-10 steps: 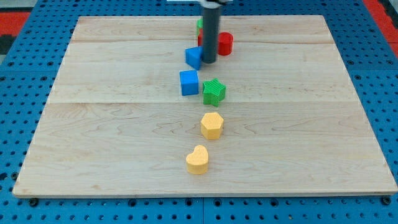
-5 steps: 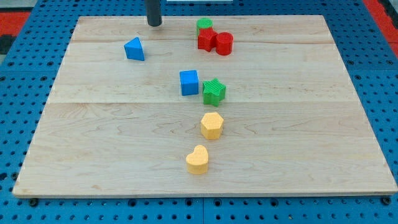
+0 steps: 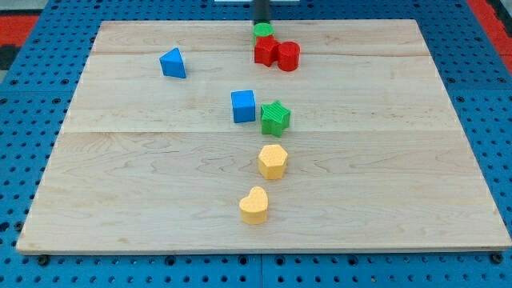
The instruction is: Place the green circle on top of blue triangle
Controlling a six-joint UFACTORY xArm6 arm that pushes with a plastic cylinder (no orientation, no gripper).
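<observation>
Eight blocks sit on the worktop (image 3: 384, 200). My tip (image 3: 262, 22) stands just above the green circle (image 3: 262, 31); nothing held. The blue triangle (image 3: 172, 63) lies well apart, toward the view's left.

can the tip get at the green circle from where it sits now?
Probably yes. My tip sits just above the green circle at the view's top, nothing between them. The red blocks crowd only its lower side.
</observation>
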